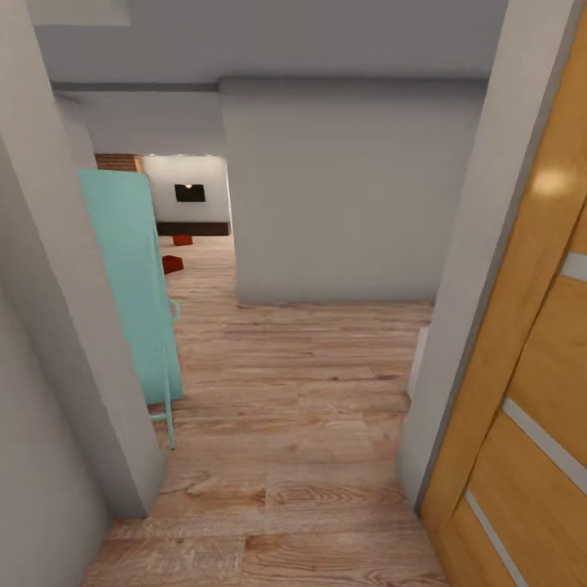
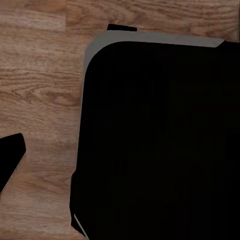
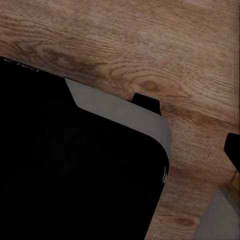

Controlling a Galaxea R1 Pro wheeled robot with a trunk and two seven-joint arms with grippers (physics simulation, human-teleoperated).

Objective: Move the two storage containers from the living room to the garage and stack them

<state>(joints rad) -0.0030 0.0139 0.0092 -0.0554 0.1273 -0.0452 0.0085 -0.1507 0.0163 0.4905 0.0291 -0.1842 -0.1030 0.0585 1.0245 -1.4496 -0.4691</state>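
Open plank corridor (image 1: pixel 285 391) between teal panel (image 1: pixel 134 277) and door (image 1: pixel 530 367)

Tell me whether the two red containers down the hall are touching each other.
Apart. The head view shows the nearer container and the farther container on the wood floor with bare planks between them.

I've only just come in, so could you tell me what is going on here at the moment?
The robot is in a doorway beside a wooden door, looking down a wood-floored hallway. It is holding nothing yet. Two red bins sit on the floor in the far room: the nearer bin and the farther bin. A teal panel stands at the left of the passage.
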